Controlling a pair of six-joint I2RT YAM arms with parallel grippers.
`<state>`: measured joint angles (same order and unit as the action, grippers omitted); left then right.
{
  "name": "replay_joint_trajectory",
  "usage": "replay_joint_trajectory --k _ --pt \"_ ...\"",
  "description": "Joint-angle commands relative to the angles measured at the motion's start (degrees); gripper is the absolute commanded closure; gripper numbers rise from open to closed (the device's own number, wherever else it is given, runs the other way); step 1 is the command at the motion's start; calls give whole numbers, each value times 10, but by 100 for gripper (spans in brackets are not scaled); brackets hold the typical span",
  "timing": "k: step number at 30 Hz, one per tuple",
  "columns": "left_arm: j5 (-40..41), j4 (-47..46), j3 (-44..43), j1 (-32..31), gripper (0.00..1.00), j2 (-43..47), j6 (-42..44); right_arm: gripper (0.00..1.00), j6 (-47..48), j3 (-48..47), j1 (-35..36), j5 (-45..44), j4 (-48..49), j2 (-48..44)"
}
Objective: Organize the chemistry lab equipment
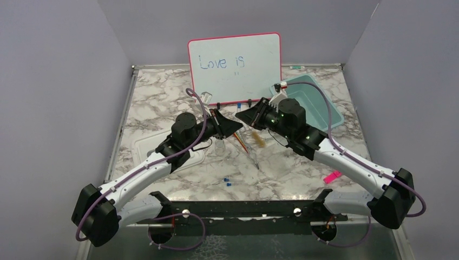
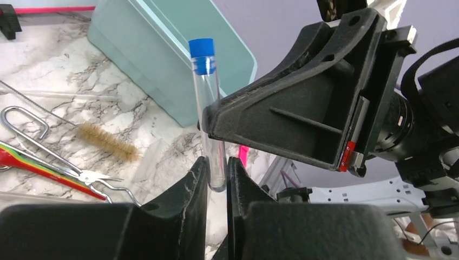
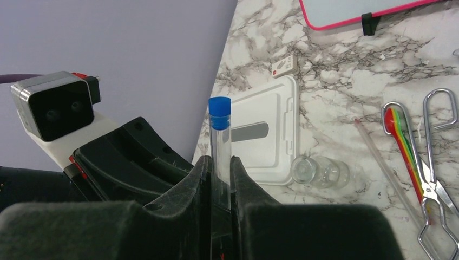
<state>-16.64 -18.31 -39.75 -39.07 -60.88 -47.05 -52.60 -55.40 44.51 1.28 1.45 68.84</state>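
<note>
A clear test tube with a blue cap (image 2: 207, 92) is held level between both grippers above the middle of the table. My left gripper (image 2: 217, 162) is shut on its rounded bottom end. My right gripper (image 3: 219, 160) is shut on the tube (image 3: 220, 138) below the cap. In the top view the left gripper (image 1: 234, 125) and right gripper (image 1: 244, 115) meet tip to tip. On the marble lie the wire brush (image 2: 105, 142), metal tweezers (image 3: 433, 179), a red and orange stick (image 3: 403, 143) and the clear beaker (image 3: 319, 171) standing upright. I cannot make out a red funnel.
A teal bin (image 1: 319, 103) stands at the back right, behind the right gripper. The pink-framed whiteboard (image 1: 235, 67) stands at the back. A white lid (image 1: 146, 149) lies at the left. A pink marker (image 1: 332, 176) and small blue caps (image 1: 227, 180) lie near the front.
</note>
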Motion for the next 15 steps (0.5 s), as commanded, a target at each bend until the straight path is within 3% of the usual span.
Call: replay_joint_trajectory --k 1,3,5,9,12,15 --pt "13 -28 -8 -2 93 -2 1 86 18 8 -3 27 35 -10" --pt "14 -28 -7 -3 100 -1 8 85 22 9 -3 28 35 -10" --pt "10 -28 -6 -3 100 0 20 81 27 7 -3 33 36 -11" --pt "-20 -16 -12 -3 100 2 73 58 47 -27 -3 36 -11 -10" --pt "-30 44 -33 -3 100 6 145 46 78 -75 -6 32 -100 -5" --pt "-29 109 -58 -3 100 11 217 42 102 -123 -14 39 -182 5"
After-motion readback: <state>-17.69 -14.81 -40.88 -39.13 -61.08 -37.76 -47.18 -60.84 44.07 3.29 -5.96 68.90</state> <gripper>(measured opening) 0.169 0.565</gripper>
